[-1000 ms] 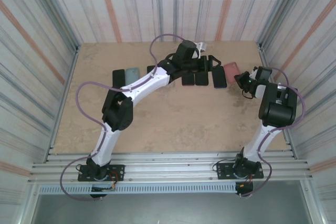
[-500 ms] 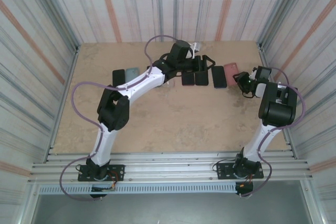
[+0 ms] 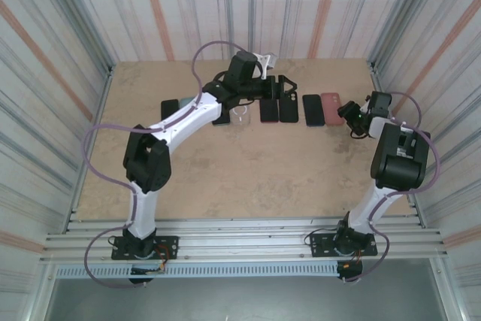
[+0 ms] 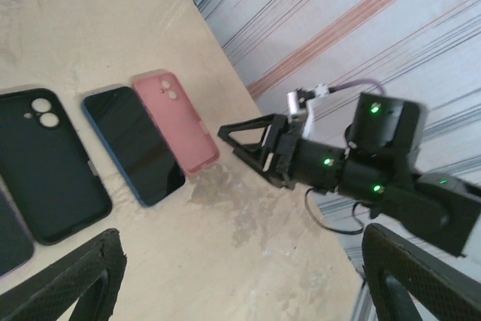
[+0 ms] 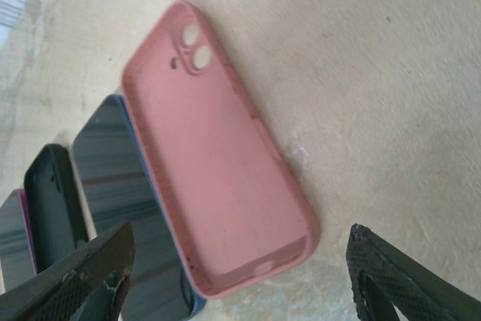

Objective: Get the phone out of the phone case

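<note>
An empty pink phone case (image 5: 218, 155) lies inside-up on the table, with its camera cut-outs at the far end. Touching its left side is a blue-edged phone (image 5: 124, 201), lying screen-up. In the top view the case (image 3: 331, 107) and the phone (image 3: 313, 109) sit at the right end of a row. My right gripper (image 5: 240, 283) is open just off the case's near end, holding nothing. It stands right of the case (image 3: 347, 114). My left gripper (image 3: 282, 89) hovers open above the middle of the row. From its wrist view (image 4: 248, 291) I see the case (image 4: 175, 120) and phone (image 4: 131, 144).
More phones and cases lie in the row: a black case (image 3: 288, 110), a dark one (image 3: 269, 110), a clear case (image 3: 239, 114), and two more at the left (image 3: 170, 109). Striped walls close in the table (image 3: 225, 163) on three sides.
My right gripper has opened and let go of the pink case, which now lies flat beside the phone. My left arm has swung left and back along the row.
</note>
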Motion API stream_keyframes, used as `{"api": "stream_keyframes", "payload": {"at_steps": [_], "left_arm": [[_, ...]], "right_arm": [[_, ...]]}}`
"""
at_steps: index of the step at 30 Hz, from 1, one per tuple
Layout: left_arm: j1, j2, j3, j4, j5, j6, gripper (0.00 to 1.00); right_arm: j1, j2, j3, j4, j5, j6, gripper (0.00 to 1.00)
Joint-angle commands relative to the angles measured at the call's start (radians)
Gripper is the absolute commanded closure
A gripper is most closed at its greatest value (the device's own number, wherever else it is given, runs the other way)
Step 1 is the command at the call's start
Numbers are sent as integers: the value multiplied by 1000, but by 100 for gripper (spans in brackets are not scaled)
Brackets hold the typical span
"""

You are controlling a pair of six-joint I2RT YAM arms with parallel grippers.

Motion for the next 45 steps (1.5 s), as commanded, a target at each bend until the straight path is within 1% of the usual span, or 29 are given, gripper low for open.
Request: {"api": "stream_keyframes", "payload": {"at_steps": [1, 3, 5, 6, 9, 12, 13, 15, 17, 19, 21, 23, 26, 27, 29, 31, 34, 36, 37, 38, 40, 41, 42, 43, 44, 45], "left_arm": [[26, -86, -27, -112, 18, 219, 11], [52, -115, -60, -150, 16, 293, 9], [79, -151, -113, -162, 13, 349, 5], [94, -170, -142, -170, 15, 380, 3], [143, -223, -228, -186, -12, 459, 1], [203, -296, -372, -143, -51, 498, 1], [227, -327, -425, -122, -55, 504, 1], [265, -383, -533, -73, -90, 521, 1], [304, -451, -653, -16, -165, 553, 1], [355, -505, -757, 45, -204, 563, 1], [412, -546, -845, 102, -226, 561, 1], [467, -574, -943, 167, -279, 564, 1], [523, -610, -1037, 236, -353, 551, 1], [529, -614, -1055, 253, -380, 565, 1], [554, -607, -1090, 293, -423, 568, 1], [572, -598, -1118, 318, -452, 570, 1], [600, -581, -1187, 440, -445, 569, 1], [612, -557, -1239, 546, -421, 583, 1], [613, -543, -1244, 576, -419, 598, 1], [617, -537, -1226, 550, -415, 609, 1], [624, -528, -1241, 615, -401, 650, 1], [630, -525, -1267, 673, -388, 659, 1], [645, -510, -1297, 738, -370, 649, 1], [654, -503, -1318, 800, -358, 647, 1], [659, -516, -1311, 756, -345, 638, 1], [662, -516, -1312, 759, -333, 639, 1]], "right_arm": [[51, -84, 41, -69, 68, -112, 23], [91, -120, 40, -82, 70, -154, 21], [128, -159, 16, -57, 52, -190, 19], [154, -182, -5, -33, 58, -210, 16], [222, -244, -59, 18, 79, -283, 10], [254, -293, -112, 70, 48, -326, 8], [257, -308, -135, 91, 44, -333, 0], [256, -336, -174, 118, 44, -350, 1], [254, -361, -210, 129, 56, -368, 1], [254, -380, -244, 148, 83, -387, 1], [257, -400, -298, 200, 127, -429, 1], [255, -422, -378, 313, 224, -437, 1], [247, -420, -440, 377, 269, -485, 1], [246, -415, -453, 391, 276, -492, 1], [233, -397, -476, 420, 236, -478, 1], [230, -374, -517, 504, 201, -483, 1], [223, -312, -542, 589, 159, -491, 1], [185, -288, -559, 642, 98, -468, 1], [160, -296, -576, 666, 46, -454, 1], [146, -295, -605, 725, 21, -445, 1], [159, -291, -655, 808, 19, -467, 1], [171, -256, -672, 884, 22, -478, 1], [186, -235, -674, 920, 50, -476, 1], [181, -267, -657, 824, 51, -484, 1], [185, -264, -657, 829, 59, -484, 1], [187, -245, -665, 881, 67, -480, 1]]}}
